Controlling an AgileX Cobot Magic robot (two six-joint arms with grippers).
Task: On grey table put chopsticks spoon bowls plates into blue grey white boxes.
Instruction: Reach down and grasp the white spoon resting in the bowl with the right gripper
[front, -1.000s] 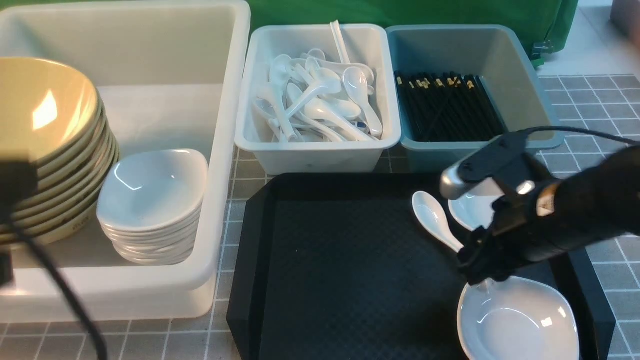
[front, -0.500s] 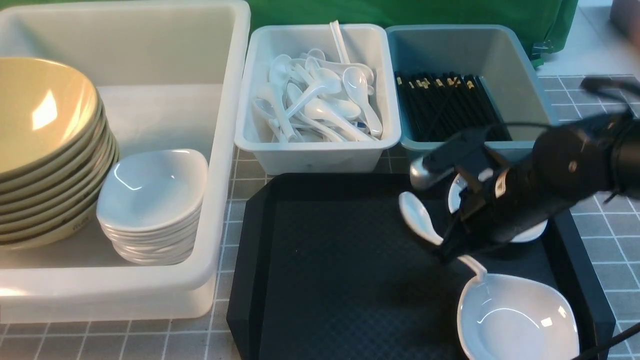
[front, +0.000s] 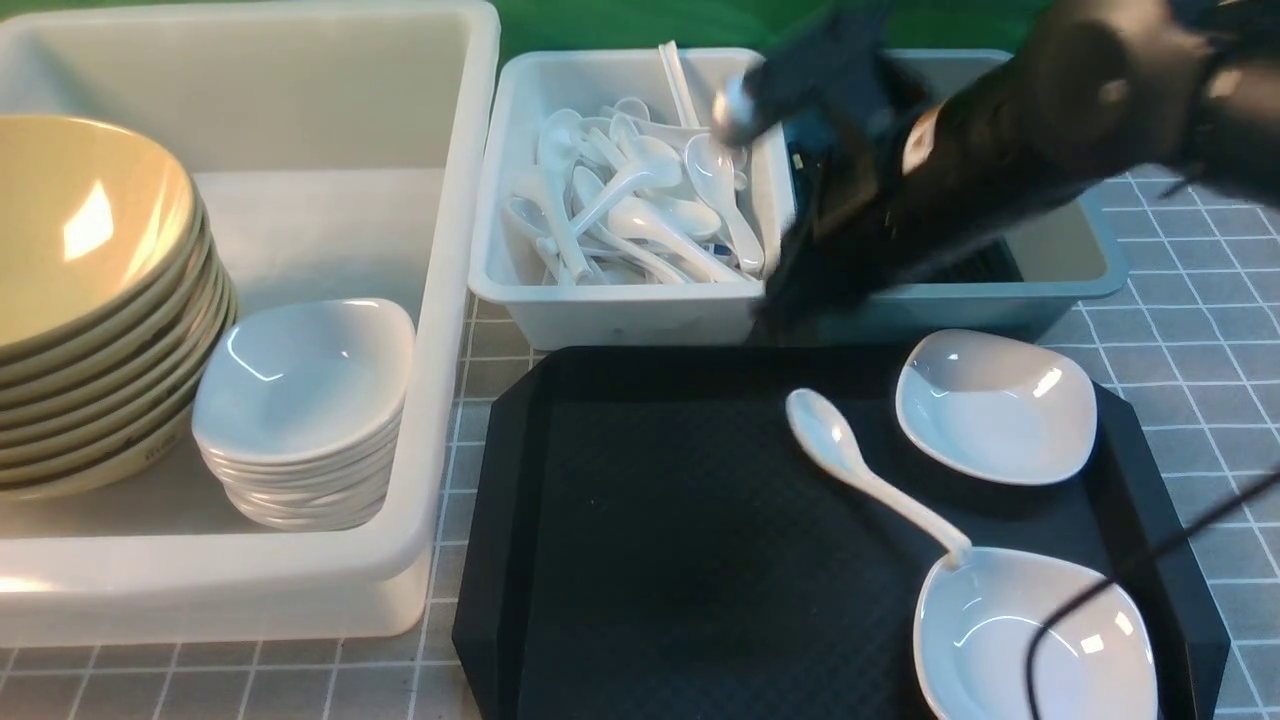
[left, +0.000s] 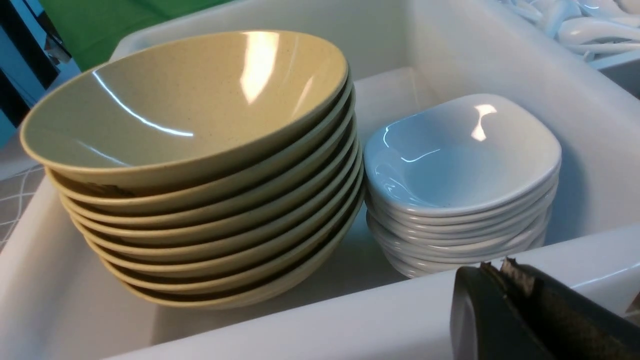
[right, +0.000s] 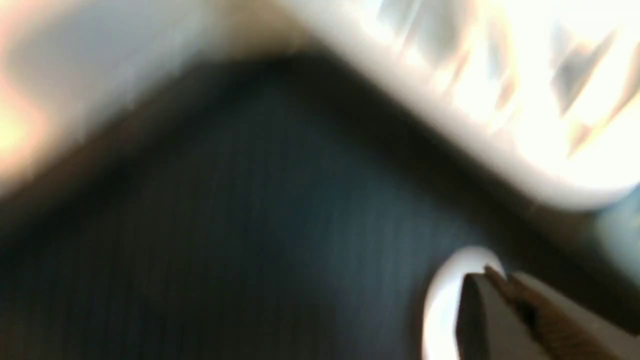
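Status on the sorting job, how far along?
Done: bowls and a plate stack in the white tub; spoons, chopsticks in their bins. In hand: unclear; right tool blurred above the bins. Remaining: one spoon, two plates on the black tray.

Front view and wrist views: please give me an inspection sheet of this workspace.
Surface: grey gridded table, black textured tray on it.
Job's things: glossy white soup spoon, far white square dish and near white square dish on tray; yellow round bowls and white dish stack in big white tub.
Clutter: nothing seen.
Pincers: left pincer shut, holding nothing; right pincer blurred, state unclear.
Cables: black cable crosses near dish.
Surroundings: green cloth at far side.
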